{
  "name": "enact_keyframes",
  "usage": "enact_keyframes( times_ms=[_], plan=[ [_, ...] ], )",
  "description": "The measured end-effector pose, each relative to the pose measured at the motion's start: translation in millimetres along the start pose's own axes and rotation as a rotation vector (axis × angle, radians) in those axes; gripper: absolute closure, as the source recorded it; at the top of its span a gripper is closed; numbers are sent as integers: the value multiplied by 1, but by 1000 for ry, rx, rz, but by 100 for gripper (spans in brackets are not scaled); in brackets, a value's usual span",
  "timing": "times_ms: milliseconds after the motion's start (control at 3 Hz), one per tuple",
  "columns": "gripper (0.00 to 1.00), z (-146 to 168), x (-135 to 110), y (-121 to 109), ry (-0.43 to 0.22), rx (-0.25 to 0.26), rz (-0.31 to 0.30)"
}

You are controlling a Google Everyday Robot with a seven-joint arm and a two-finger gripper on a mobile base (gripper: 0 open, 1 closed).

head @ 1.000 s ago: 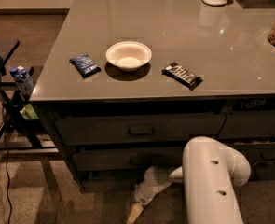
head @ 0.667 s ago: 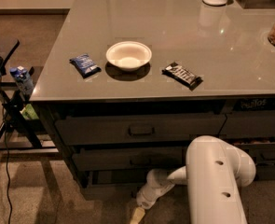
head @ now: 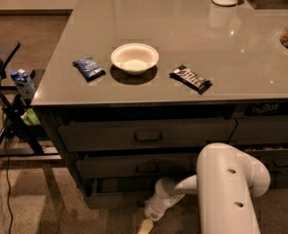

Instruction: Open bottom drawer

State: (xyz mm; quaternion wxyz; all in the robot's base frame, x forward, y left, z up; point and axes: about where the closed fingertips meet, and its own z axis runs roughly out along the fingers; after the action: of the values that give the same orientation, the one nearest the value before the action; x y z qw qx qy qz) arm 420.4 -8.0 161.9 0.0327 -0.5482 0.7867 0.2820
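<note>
The bottom drawer point(head: 115, 198) is the low, shallow dark front under the two taller drawers of the left stack, just above the floor. Its handle is hidden behind my arm. It looks partly open. My gripper point(head: 146, 225) points down toward the carpet in front of this drawer, at the lower edge of the view, below the drawer front. Its white wrist point(head: 159, 204) overlaps the drawer's middle. My white upper arm point(head: 229, 189) fills the lower right.
On the grey counter point(head: 182, 28) lie a blue packet point(head: 89, 68), a white bowl point(head: 134, 58) and a dark snack bar point(head: 191, 78). The top drawer point(head: 147, 135) and middle drawer point(head: 133, 167) are shut. A black stand with a bottle point(head: 24, 84) is at left.
My arm has shifted slightly right. The bottom drawer has slid open.
</note>
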Motion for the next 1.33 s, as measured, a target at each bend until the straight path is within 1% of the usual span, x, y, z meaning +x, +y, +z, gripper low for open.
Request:
enact_keyframes(
  times_ms=[333, 667, 1000, 1333],
  plan=[
    [0, -3, -2, 2, 0, 0, 0],
    [0, -24, 2, 12, -32, 28, 30],
    [0, -39, 45, 102, -7, -36, 51],
    [0, -33, 39, 85, -16, -5, 44]
  ],
)
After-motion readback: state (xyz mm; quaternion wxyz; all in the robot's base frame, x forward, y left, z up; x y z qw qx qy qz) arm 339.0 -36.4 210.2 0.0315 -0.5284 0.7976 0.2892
